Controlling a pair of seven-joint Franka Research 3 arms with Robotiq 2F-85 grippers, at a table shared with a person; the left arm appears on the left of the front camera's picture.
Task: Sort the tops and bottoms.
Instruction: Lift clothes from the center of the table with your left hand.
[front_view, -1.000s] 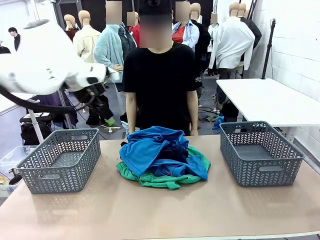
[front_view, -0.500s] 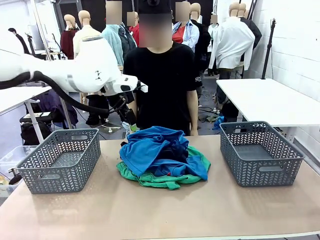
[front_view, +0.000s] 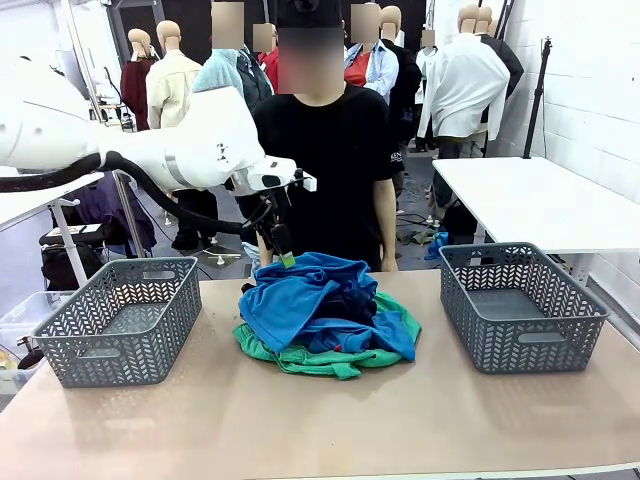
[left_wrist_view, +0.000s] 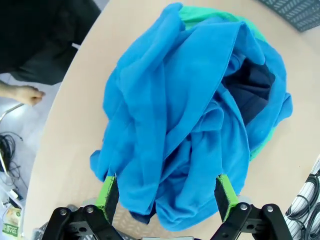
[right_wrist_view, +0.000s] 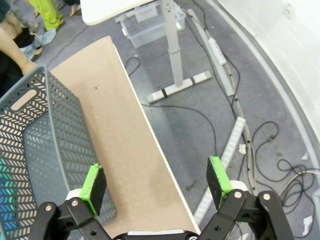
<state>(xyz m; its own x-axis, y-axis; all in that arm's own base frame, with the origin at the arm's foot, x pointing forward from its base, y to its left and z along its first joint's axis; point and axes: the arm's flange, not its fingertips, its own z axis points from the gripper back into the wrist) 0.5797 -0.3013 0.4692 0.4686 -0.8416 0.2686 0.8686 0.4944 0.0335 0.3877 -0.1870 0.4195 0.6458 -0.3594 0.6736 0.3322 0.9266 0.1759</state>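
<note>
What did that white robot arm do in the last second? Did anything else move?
The white left arm swung in from the left, bringing its open left gripper over the far edge of the bright blue shirts. It took hold of nothing. Those shirts, both grey plastic baskets and the person stayed put.

Clothes pile (front_view: 322, 312) on table (front_view: 300, 425), between left basket (front_view: 112, 352), right basket (front_view: 522, 342).

Bare tabletop (front_view: 320, 430) before the clothes heap (front_view: 325, 315), open gaps to left basket (front_view: 120, 350) and right basket (front_view: 520, 345); behind, crowded by person (front_view: 320, 160) and left arm (front_view: 200, 150).
</note>
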